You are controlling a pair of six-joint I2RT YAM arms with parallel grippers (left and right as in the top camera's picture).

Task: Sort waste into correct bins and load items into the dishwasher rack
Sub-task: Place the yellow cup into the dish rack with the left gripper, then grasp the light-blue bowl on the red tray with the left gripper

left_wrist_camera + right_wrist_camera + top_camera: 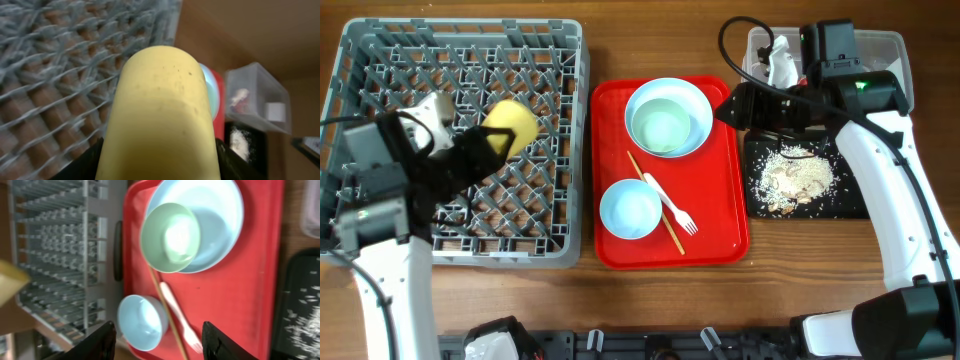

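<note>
My left gripper [485, 145] is shut on the small yellow cup [512, 127] and holds it over the grey dishwasher rack [550, 200]; the cup [160, 115] fills the left wrist view. My right gripper [725, 105] is open and empty above the red tray's right side. The light blue plate [695, 95] holds a pale green bowl [660, 128]. A second bowl [630, 208], the white fork [670, 203] and the chopsticks [655, 200] lie on the tray. The clear tub [880, 50] holds a white scrap [782, 60] and the red wrapper [241, 100]. Rice crumbs [795, 175] lie in the black tray [850, 205].
The red serving tray [720, 200] sits between the rack and the two bins. In the right wrist view the plate [220, 210], both bowls [170, 237] [142, 322] and the fork [180, 317] lie below the open fingers [160, 340]. Bare wooden table lies along the front edge.
</note>
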